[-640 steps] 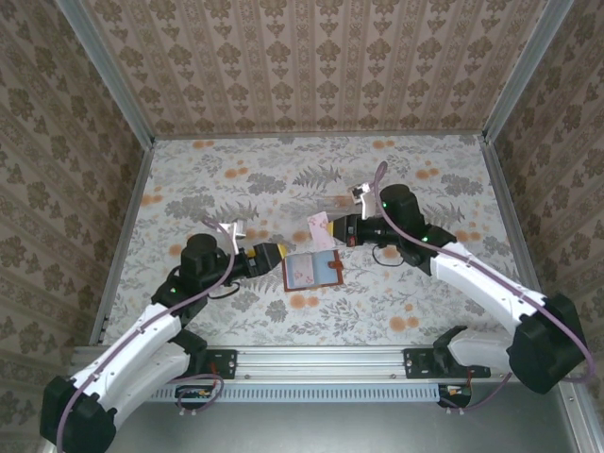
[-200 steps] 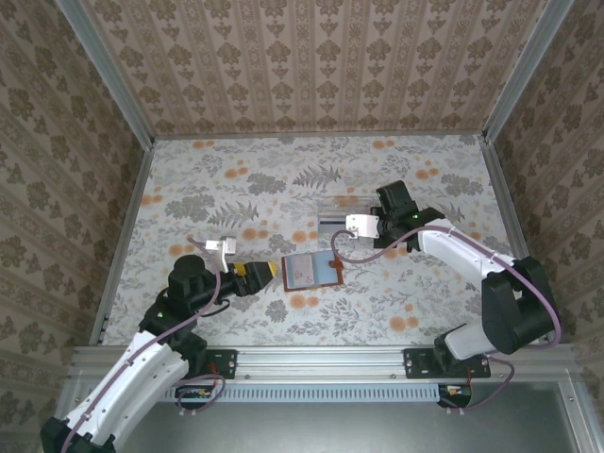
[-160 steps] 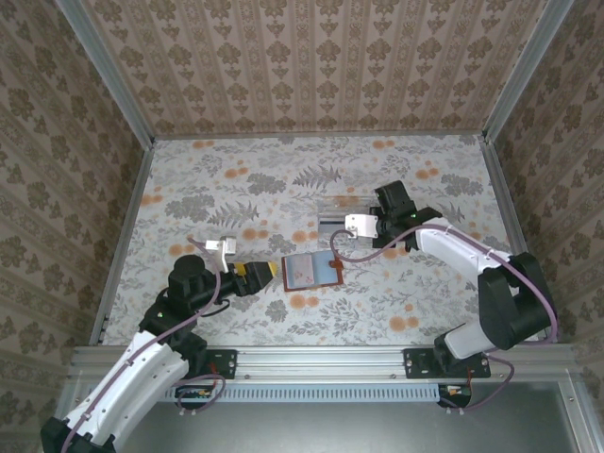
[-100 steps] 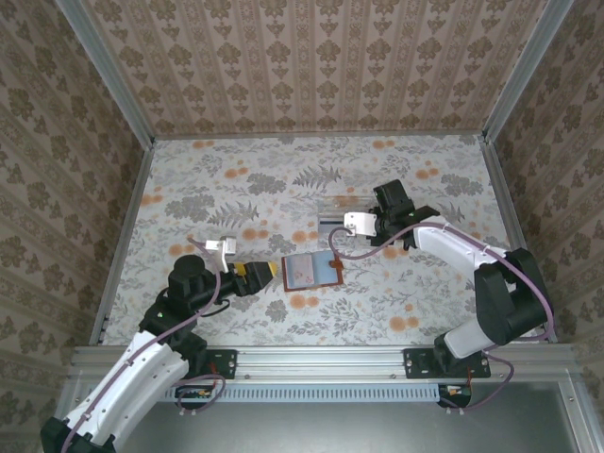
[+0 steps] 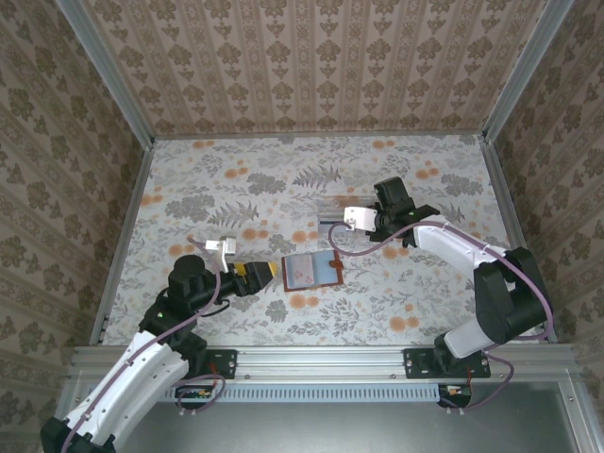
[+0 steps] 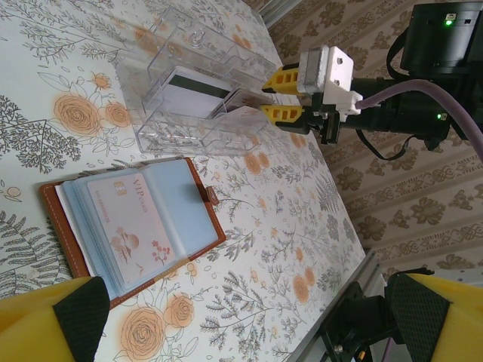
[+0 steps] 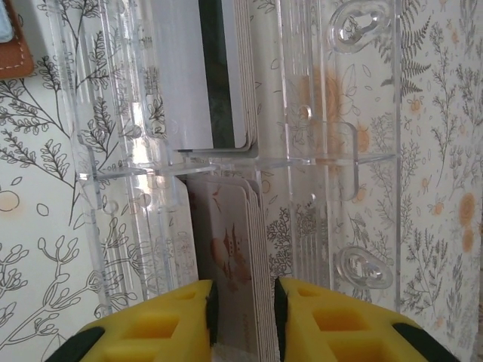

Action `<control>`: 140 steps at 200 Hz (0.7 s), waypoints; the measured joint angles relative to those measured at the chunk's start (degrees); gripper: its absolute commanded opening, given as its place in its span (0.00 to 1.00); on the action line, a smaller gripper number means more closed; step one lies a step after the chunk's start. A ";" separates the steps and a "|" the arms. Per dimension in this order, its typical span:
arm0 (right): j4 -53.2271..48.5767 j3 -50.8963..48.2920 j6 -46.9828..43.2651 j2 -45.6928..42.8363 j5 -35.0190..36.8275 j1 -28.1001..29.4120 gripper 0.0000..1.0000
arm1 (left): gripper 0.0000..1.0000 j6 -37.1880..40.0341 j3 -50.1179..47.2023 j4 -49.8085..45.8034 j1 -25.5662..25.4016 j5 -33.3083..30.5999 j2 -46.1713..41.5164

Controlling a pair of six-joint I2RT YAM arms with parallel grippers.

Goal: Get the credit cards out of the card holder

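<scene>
The brown card holder lies open on the table with a pale pink credit card in its grey-blue pocket. My right gripper hangs over the clear tray. Its yellow fingers stand slightly apart on either side of a standing stack of pink cards, so it is open. A white card with a dark stripe stands in the tray's other compartment. My left gripper is wide open just left of the holder, with nothing between its fingertips.
The tray's clear walls rise close on both sides of the right fingers. Patterned walls and metal rails enclose the floral table. The right arm stretches over the table to the tray.
The right gripper carried a pink card from above the holder to the tray. Over the last second its jaws parted around the stack and it shifted slightly. The left arm stayed still.
</scene>
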 measured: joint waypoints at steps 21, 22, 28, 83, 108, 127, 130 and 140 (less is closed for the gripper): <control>0.39 0.00 0.22 0.24 0.15 0.00 0.33 | 1.00 0.00 0.00 0.00 0.00 0.00 0.00; 0.42 0.00 0.22 0.26 0.17 0.00 0.33 | 1.00 0.00 0.00 -0.02 0.00 0.02 0.00; 0.57 0.00 0.35 0.31 0.20 0.00 0.33 | 1.00 0.00 0.00 -0.02 0.00 0.00 -0.02; 0.57 0.79 1.88 0.72 0.20 -0.04 0.39 | 1.00 0.00 0.00 -0.04 0.00 0.00 -0.07; 1.31 0.81 2.01 1.16 0.24 -0.04 0.39 | 1.00 0.00 0.00 -0.04 0.00 0.02 -0.07; 1.95 1.18 2.75 1.70 0.70 -0.04 0.39 | 1.00 0.00 0.00 -0.04 0.00 0.00 -0.07; 1.97 1.31 2.82 1.84 0.81 -0.04 0.38 | 1.00 0.00 0.00 -0.04 0.00 0.00 -0.07; 1.92 1.84 3.17 2.27 1.05 -0.04 0.38 | 1.00 0.02 0.00 -0.07 0.00 0.00 -0.07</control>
